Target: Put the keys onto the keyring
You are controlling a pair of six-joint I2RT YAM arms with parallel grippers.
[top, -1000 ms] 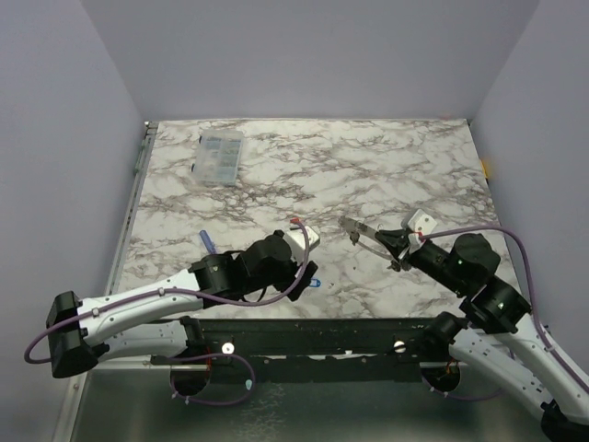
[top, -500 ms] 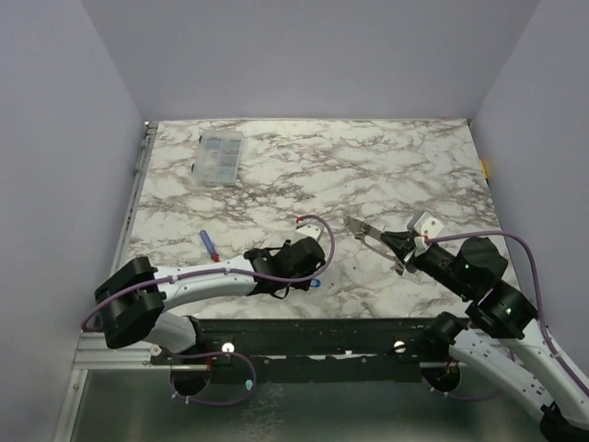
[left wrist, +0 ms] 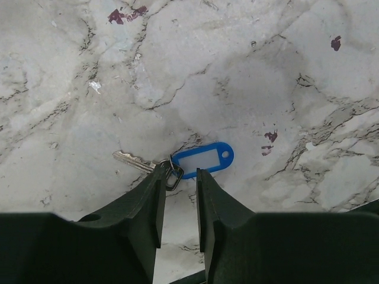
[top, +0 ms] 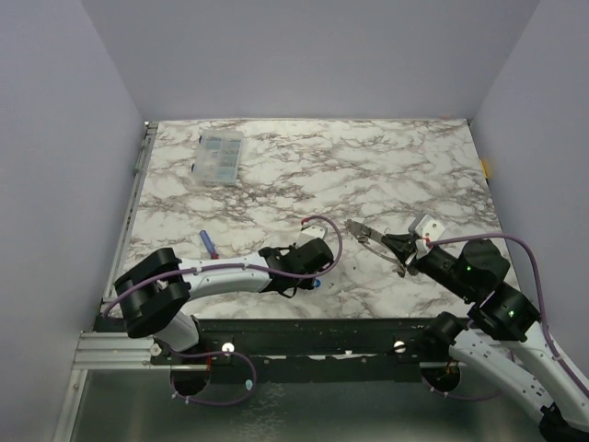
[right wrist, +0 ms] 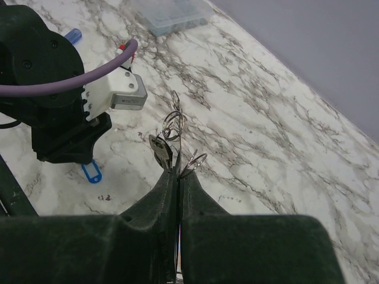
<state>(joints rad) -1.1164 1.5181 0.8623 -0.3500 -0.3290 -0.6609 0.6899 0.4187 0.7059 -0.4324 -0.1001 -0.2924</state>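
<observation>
1. Closest in, only the left wrist view catches this: the left gripper point(left wrist: 179, 173) has its matte black jaws a sliver apart around a small ring point(left wrist: 174, 177). The ring joins a flat silver key point(left wrist: 133, 160) to a glossy blue tag point(left wrist: 204, 161) on the veined marble table point(left wrist: 266, 59). I can't tell whether they pinch it.
2. The right wrist view alone shows the right gripper point(right wrist: 178, 176) clenched on the thin wire keyring point(right wrist: 173, 124), a second key point(right wrist: 160, 151) alongside.
3. Far back in the top view sits a clear box point(top: 220, 157).

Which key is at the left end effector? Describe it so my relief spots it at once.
Near the marble table's front edge, find the left end effector. Just beyond its fingertips lies a silver key ringed to a blue tag with a white window; the other blue item, farther left, is a plain stick.
</observation>
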